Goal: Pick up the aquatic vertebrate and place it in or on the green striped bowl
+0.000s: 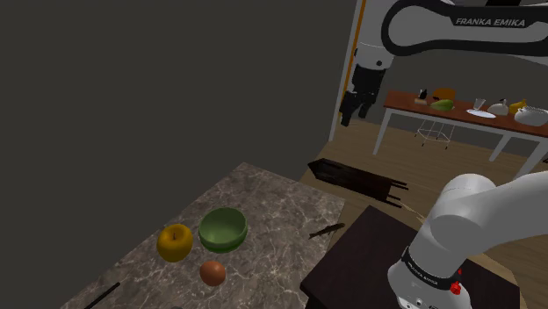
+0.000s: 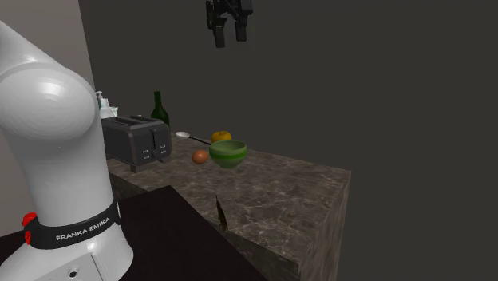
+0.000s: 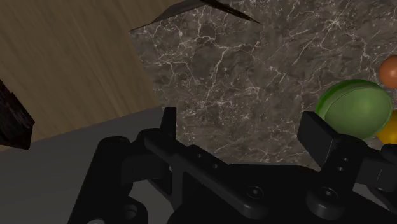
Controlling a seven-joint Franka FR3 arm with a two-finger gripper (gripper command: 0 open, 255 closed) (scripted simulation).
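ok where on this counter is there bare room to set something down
Bare marble counter runs from the green bowl to the corner at the second exterior view's right, and between bowl and dark fish. Crowded around the yellow fruit, orange ball and toaster.

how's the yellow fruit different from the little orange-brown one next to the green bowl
Colour: the yellow fruit is bright yellow, the orange-brown one is a dull reddish orange. Size: the yellow fruit looks larger than the orange-brown one. Shape: the yellow fruit has a dimple on top; the orange-brown one is smooth and rounded. Both rest on the marbled counter close to the green bowl.
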